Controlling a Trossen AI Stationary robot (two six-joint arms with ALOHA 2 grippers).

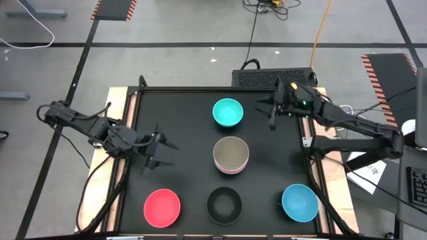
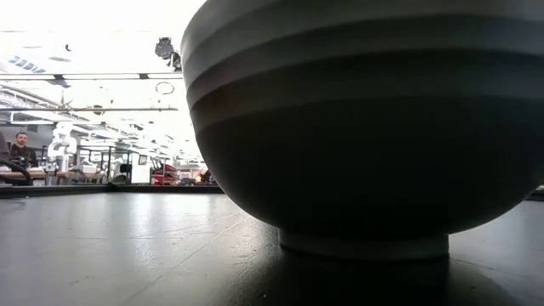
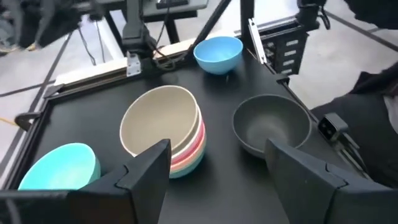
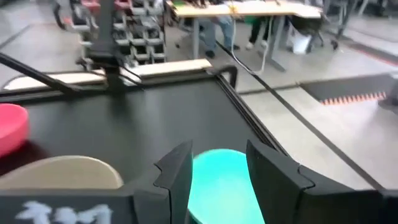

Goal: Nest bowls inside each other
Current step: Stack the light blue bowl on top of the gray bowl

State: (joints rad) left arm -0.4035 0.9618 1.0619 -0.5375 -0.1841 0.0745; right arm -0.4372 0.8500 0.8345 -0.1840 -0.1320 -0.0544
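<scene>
**Both grippers open above the table, bowls spread below**

The fingers of the left gripper [image 1: 162, 152] stand wide apart and hold nothing, over the table's [image 1: 187, 120] left side, level with the bowl stack. Below it, near the front edge, sits the pink-red bowl [image 1: 162, 207], alone and upright.

In the middle column, the turquoise bowl [image 1: 227, 113] sits toward the back. Just in front of it is the stack [image 1: 231, 155]: an olive-grey bowl [image 3: 160, 119] on top, with pink and white rims showing beneath it in the left wrist view. Which bowls lie deeper inside cannot be told. In front of the stack, the black bowl [image 1: 223, 204] rests near the front edge, and fills most of the low view.

The right gripper [image 1: 273, 111] hovers just beside the turquoise bowl, fingers parted narrowly and empty; its wrist view shows that bowl between the fingers. The blue bowl [image 1: 299, 203] sits alone at the front right corner.
</scene>
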